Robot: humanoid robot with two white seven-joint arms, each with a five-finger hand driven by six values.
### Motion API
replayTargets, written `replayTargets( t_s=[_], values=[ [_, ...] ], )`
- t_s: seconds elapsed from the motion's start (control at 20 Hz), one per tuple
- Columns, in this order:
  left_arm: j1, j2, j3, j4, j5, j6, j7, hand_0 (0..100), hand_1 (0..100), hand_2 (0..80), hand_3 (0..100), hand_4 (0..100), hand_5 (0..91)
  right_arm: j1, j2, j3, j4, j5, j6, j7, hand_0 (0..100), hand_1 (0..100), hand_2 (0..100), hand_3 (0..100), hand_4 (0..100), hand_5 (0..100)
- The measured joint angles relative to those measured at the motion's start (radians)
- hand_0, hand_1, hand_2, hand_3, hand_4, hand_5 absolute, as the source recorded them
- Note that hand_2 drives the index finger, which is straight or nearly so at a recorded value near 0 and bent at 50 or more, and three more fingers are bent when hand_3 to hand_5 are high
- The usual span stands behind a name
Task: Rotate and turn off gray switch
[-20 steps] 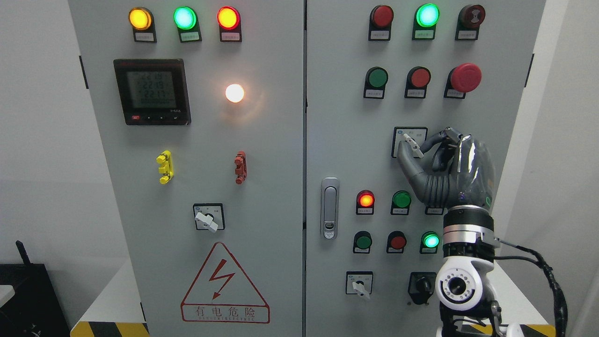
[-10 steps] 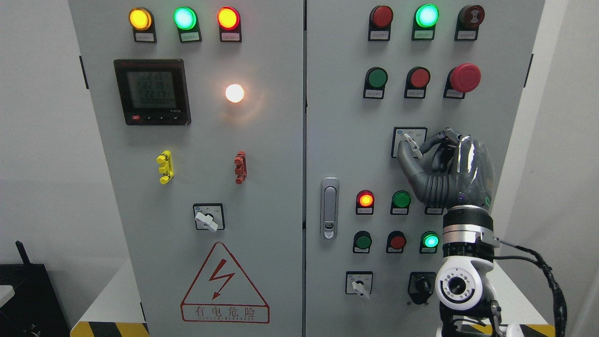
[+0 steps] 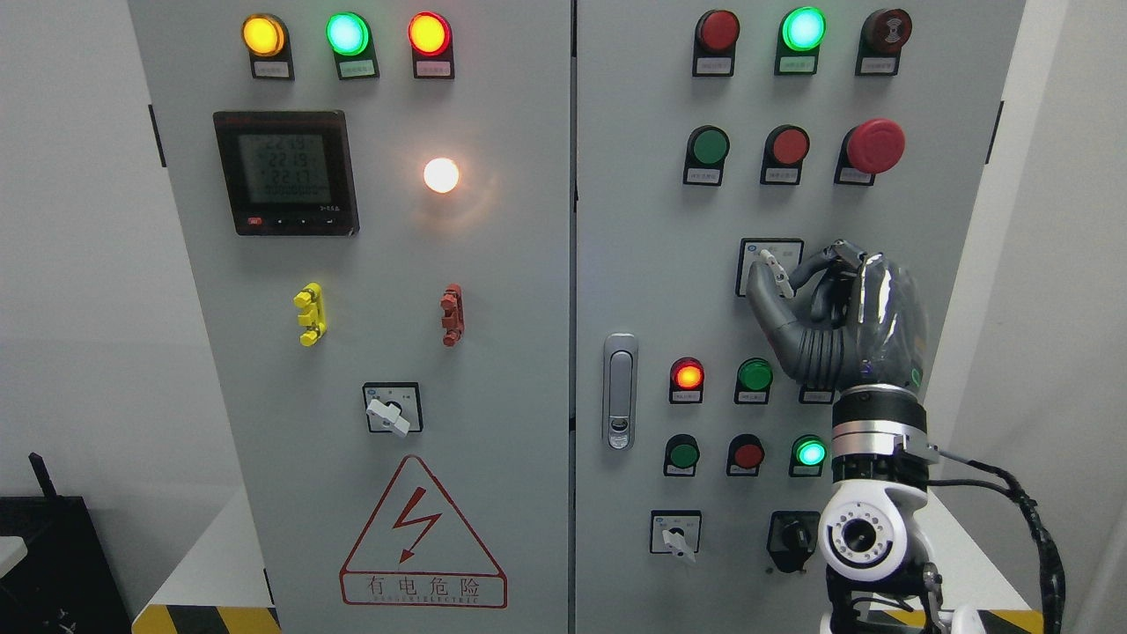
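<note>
while the right hand (image 3: pixel 836 308) reaches up from the lower right of the head view, its dark thumb and curled fingers (image 3: pixel 814 262) pinch the small pale lever of the gray switch (image 3: pixel 771 267), a rotary selector set in a square black-framed plate on the right cabinet door (image 3: pixel 643 264), about mid-height. the lever tilts up and to the left, its tip showing just clear of the thumb. the wrist, a silver ring above a white round joint, stands directly below the hand and hides part of the panel, with a black cable looping off to the right. above the switch sit a green push button (image 3: pixel 710 146), a red push button (image 3: pixel 790 145) and a large red mushroom button (image 3: pixel 875 145), and higher still a lit green indicator lamp (image 3: pixel 804 28) between a red one and a dark one. below the switch a lit red lamp (image 3: pixel 688 376) glows next to a green button, and a lit green lamp (image 3: pixel 811 453) shows just beside the wrist. a metal door latch (image 3: pixel 621 390) sits at the left edge of this door. on the left door are a digital meter (image 3: pixel 286 172), a glowing white lamp (image 3: pixel 441 175) and a red lightning warning triangle (image 3: pixel 423 532).
</note>
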Motion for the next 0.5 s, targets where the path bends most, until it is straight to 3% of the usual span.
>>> replayTargets(
  t_s=[0.5],
  values=[
    [0.0, 0.0, 0.0, 0.0, 0.0, 0.0, 0.0, 12, 39, 0.0, 0, 0, 0.0, -0.001, 0.0, 0.0, 0.002, 0.0, 0.0, 0.004, 49, 46, 69, 100, 98, 100]
  ],
)
